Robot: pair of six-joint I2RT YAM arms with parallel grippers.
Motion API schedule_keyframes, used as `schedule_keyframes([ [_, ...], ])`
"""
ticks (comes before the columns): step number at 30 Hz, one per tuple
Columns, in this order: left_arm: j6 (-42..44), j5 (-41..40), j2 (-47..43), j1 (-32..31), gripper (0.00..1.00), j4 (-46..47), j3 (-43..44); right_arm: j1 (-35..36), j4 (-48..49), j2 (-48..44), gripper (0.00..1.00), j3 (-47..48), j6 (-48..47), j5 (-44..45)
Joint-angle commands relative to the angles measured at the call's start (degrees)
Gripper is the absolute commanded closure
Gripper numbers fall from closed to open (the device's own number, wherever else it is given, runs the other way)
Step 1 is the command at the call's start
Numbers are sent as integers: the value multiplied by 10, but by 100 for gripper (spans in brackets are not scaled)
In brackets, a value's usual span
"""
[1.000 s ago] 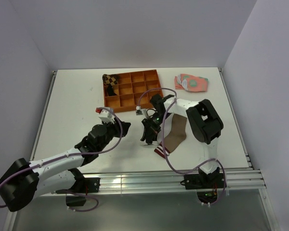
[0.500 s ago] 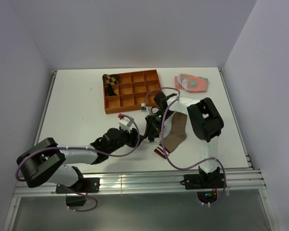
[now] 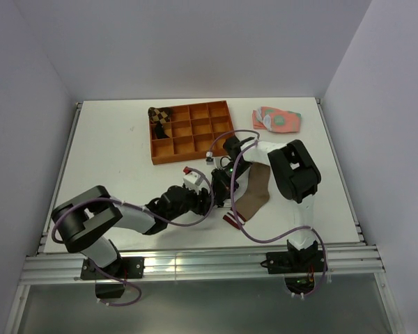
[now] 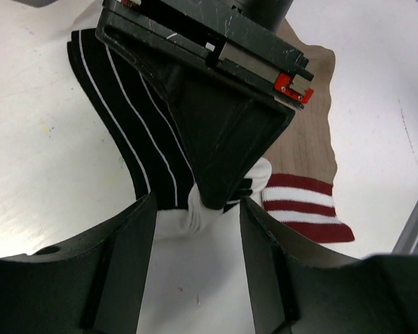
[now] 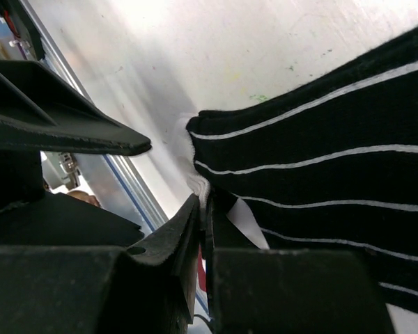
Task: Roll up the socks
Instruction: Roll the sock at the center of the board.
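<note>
Rolling barely begun, judging by how things lie. Black sock (image 4: 129, 136) with thin white stripes lies flat on surface (image 4: 42, 181), near side of orange tray (image 3: 188, 155). Right end effector (image 5: 203, 209) clamped on its white end. Left end effector (image 4: 195, 219) fingers apart, straddling same end. Tan sock (image 4: 308, 149) flat, unrolled, also near side of tray. Both left to roll.

One black sock (image 4: 125, 118); one tan sock (image 3: 255, 189); one rolled sock (image 3: 159, 115); one orange tray (image 3: 205, 127)

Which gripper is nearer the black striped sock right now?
Right. The right gripper is shut on the white end of the black striped sock. The left gripper is open, its fingers flanking that end without gripping.
</note>
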Motion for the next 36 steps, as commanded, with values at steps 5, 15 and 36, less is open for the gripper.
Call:
schedule_keyframes([
  [5, 22, 15, 40, -4, 48, 56, 37, -12, -16, 10, 100, -4, -11, -13],
  [15, 23, 23, 79, -3, 53, 70, 42, -37, -26, 7, 100, -10, -18, -35],
  [36, -2, 49, 143, 3, 67, 72, 70, -62, -23, 4, 100, -11, -5, -54],
])
